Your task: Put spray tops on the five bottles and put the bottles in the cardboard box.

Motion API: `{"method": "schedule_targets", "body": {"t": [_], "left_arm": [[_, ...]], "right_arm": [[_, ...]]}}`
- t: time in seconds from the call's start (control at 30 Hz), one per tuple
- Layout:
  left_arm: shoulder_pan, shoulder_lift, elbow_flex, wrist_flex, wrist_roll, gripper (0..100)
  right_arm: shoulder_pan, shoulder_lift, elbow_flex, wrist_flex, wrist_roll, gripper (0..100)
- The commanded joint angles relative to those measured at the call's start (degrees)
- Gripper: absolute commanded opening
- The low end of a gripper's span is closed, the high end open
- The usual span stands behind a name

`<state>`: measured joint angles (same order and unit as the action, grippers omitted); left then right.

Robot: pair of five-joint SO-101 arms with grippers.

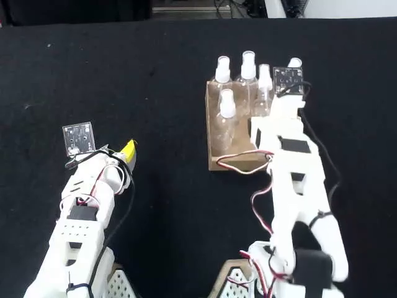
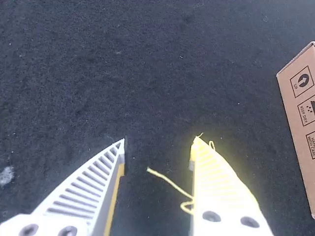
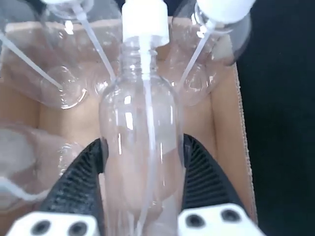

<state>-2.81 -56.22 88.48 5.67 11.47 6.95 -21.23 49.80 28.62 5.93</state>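
The black table cloth (image 2: 98, 73) is looking matt and fuzzy; the bottle (image 3: 140, 98) is gleaming as clear glossy plastic, its spray top (image 3: 144, 19) smooth white plastic; the cardboard box (image 3: 227, 128) is showing dull brown paper; the left gripper (image 2: 157, 145) is showing ribbed matt plastic.

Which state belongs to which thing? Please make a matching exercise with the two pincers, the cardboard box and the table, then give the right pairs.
Things:
1. left pincer
2. right pincer
3. cardboard box
4. table

States:
a. black surface
b. closed on a clear bottle
c. open and empty
d. has bottles standing inside

Pairs: 1-c, 2-b, 3-d, 4-a
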Motion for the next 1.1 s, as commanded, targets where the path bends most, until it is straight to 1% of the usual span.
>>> {"method": "schedule_targets", "body": {"t": [0.0,0.27,0.6,1.07], "left_arm": [[-0.5,-0.8,-0.6,-1.4,0.6,21],[-0.5,-0.8,-0.6,-1.4,0.6,21],[-0.5,-0.8,-0.6,-1.2,0.6,21],[-0.5,-0.8,-0.6,-1.4,0.6,21]], "right_arm": [[0.4,-5.1,1.1,-0.1,-0.1,1.0],[0.4,-10.6,4.7,-0.2,-0.1,1.0],[0.6,-13.6,6.8,0.2,-0.1,1.0],[0.5,-22.2,9.6,0.3,-0.1,1.0]]}}
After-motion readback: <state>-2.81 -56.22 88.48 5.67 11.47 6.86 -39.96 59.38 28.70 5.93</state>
